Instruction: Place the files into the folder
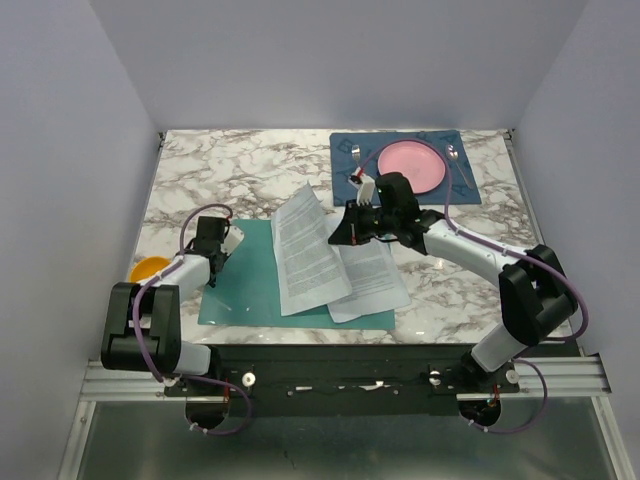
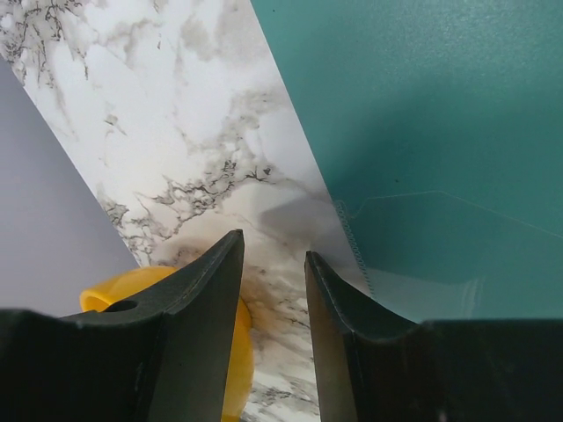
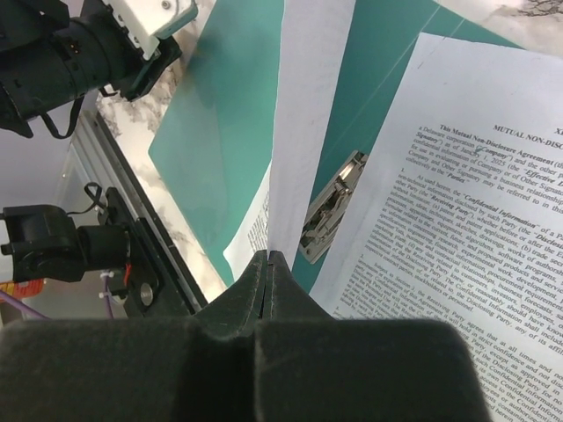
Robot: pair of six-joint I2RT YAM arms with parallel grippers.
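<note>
The files point(image 1: 330, 262) lay spread over the right half of the open folder point(image 1: 245, 285), near the front of the table point(image 1: 200, 170). One sheet point(image 3: 310, 105) was raised off the rest and tilted up along its right edge. My right gripper point(image 3: 270, 257) was pressed together on that sheet's edge, pinching it between the fingertips. The other sheet point(image 3: 457, 237) lay flat beside it, partly off the folder's right side. From my right wrist I could see the metal clip point(image 3: 330, 207) on the green cover below the raised sheet.

My left gripper point(image 2: 274, 259) hung partly spread over the marble just beside the folder's left edge, holding nothing. The yellow bowl point(image 2: 110, 294) sat close behind it, and the corner of the clear pocket point(image 2: 422, 251) showed on the cover ahead.

I judged these pages to be very light and limp. Held at one edge, the sheet bowed and drooped under its own weight, so it would flap or fold if I swung it fast. Paper on smooth plastic looked slippery too, and I expected a loose sheet to slide instead of staying where I dropped it. A pinch near the middle of a long edge seemed the best hold, firm enough not to slip but on a narrow strip, so as not to crease the page. The folder was thin and flexible, and I thought my left fingers point(image 2: 207, 299) should press its cover down while the pages were squared over it.
</note>
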